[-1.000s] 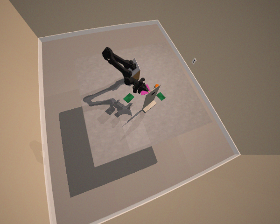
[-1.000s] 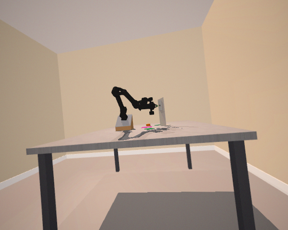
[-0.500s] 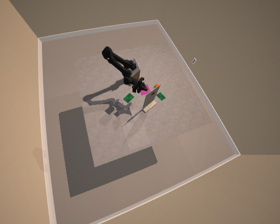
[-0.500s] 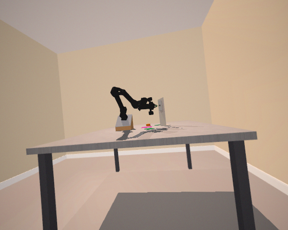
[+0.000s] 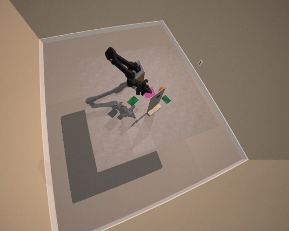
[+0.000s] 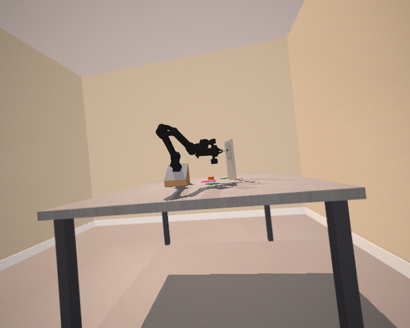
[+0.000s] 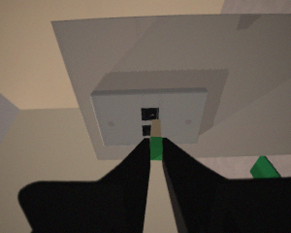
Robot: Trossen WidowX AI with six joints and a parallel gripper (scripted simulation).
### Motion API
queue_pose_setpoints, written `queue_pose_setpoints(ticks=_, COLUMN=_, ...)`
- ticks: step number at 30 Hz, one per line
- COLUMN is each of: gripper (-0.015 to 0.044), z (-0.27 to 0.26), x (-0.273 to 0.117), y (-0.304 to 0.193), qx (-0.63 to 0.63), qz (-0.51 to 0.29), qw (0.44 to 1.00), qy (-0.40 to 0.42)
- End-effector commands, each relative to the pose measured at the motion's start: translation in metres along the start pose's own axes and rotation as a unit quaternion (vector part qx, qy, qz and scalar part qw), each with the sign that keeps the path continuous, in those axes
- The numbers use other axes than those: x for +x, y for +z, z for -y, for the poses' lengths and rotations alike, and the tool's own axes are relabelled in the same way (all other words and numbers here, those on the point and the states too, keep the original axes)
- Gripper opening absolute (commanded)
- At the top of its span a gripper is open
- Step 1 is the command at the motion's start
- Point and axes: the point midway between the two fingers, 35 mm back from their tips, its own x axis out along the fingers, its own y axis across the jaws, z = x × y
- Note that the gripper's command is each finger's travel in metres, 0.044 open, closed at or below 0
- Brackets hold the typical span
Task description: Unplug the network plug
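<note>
End effector (image 7: 155, 146): closed, gripping green network plug (image 7: 156, 148) | Plug: between the fingertips, tan nose at the socket (image 7: 149, 115) just ahead in the upright panel (image 7: 150, 116) | Handling: judged light, rigid, small; thin tab likely fragile | Hold: plug body sides.

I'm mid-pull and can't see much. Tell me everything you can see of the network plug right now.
The small green-and-tan network plug shows a green rear body pinched between the black gripper fingers and a tan front end pointing at the dark socket opening in the grey faceplate of the upright panel. It sits level with the socket, high above the table. Whether its tip is inside the socket, and its tab, cannot be made out.
</note>
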Motion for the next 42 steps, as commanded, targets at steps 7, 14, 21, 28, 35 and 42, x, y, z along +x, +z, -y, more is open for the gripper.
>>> queue_pose_setpoints(ticks=7, gripper=0.0, z=0.0, x=-0.005, y=-0.002, qx=-0.003, qz=-0.002, qw=1.0, qy=0.001)
queue_pose_setpoints(ticks=14, gripper=0.0, z=0.0, x=-0.008, y=-0.002, qx=-0.003, qz=-0.003, qw=1.0, qy=0.001)
queue_pose_setpoints(ticks=21, gripper=0.0, z=0.0, x=-0.011, y=-0.002, qx=-0.003, qz=-0.003, qw=1.0, qy=0.001)
queue_pose_setpoints(ticks=28, gripper=0.0, z=0.0, x=-0.014, y=-0.002, qx=-0.003, qz=-0.003, qw=1.0, qy=0.001)
queue_pose_setpoints(ticks=35, gripper=0.0, z=0.0, x=-0.017, y=-0.003, qx=-0.003, qz=-0.003, qw=1.0, qy=0.001)
queue_pose_setpoints(ticks=42, gripper=0.0, z=0.0, x=-0.02, y=-0.003, qx=-0.003, qz=-0.003, qw=1.0, qy=0.001)
